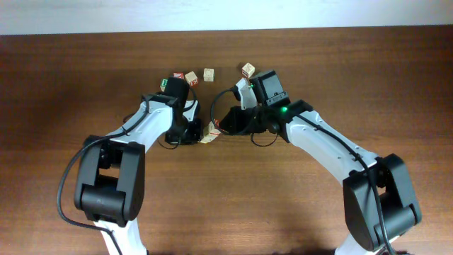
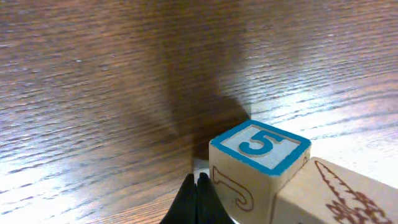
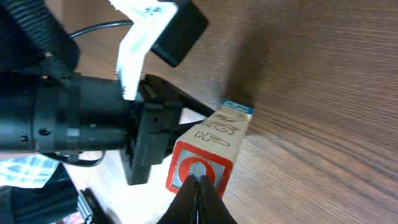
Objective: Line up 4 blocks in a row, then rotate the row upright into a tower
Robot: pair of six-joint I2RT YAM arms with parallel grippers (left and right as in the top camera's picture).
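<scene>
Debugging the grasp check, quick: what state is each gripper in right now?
Left gripper: closed, holding nothing, tips beside the blue-5 block.
Right gripper: closed, holding nothing, tips at the red-framed block; contact cannot be told.

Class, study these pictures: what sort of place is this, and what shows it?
Probably a robotics lab bench: two robot arms work at a wooden table, with small alphabet blocks set out for handling.
</scene>
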